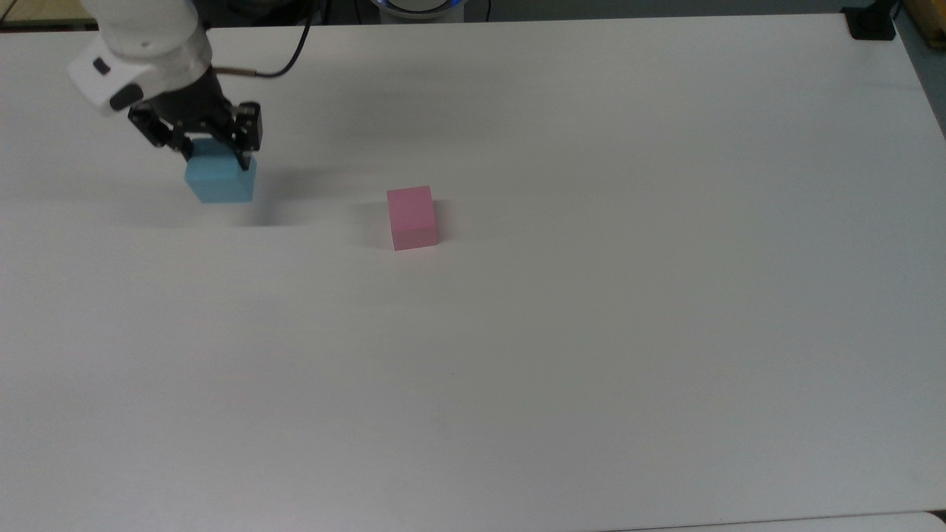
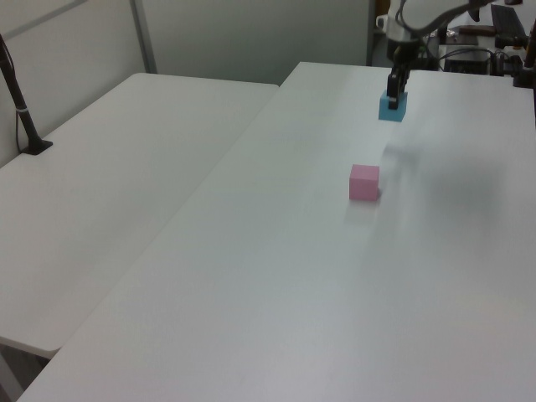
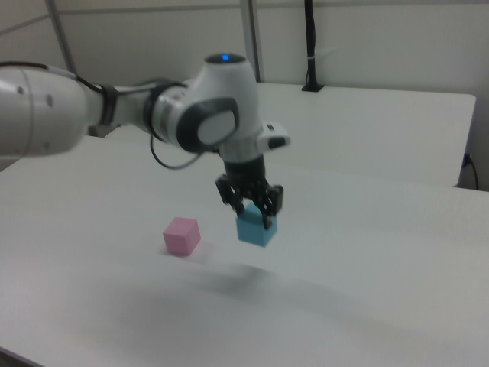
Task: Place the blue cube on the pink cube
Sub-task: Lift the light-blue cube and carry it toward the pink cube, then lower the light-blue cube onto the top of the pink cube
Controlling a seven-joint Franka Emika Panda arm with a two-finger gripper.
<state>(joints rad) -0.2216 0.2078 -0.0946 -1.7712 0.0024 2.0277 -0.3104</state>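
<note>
The light blue cube hangs in the air above the white table, with a faint shadow under it. My gripper is shut on its upper part, one black finger on each side. On the table rests the pink cube, to the right of the blue cube in the top view and to its left in the right view. The two cubes are well apart.
A second white table adjoins on the left view's left, with a black post clamped at its edge. A black clamp sits at the top view's far right corner.
</note>
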